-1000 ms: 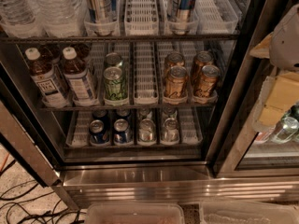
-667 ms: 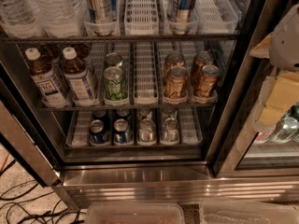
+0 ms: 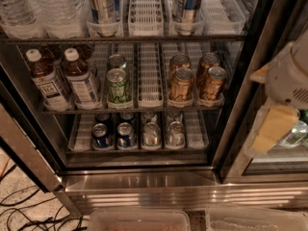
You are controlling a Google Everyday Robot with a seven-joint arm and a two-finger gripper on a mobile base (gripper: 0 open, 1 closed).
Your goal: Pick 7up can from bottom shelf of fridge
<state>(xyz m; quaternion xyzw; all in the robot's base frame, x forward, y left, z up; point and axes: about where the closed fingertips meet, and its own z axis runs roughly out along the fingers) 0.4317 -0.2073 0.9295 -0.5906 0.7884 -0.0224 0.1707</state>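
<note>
Pincer [image 3: 269,105] at right, 7up can [image 3: 151,134] on middle shelf [image 3: 197,134]

The bottom shelf [image 3: 196,129] carries cans standing in four neighbouring lanes, two deep: blue cans [image 3: 101,135] in the left pair, silvery cans [image 3: 151,134] in the right pair. The gripper [image 3: 273,129] hangs well apart, at the right edge
</note>
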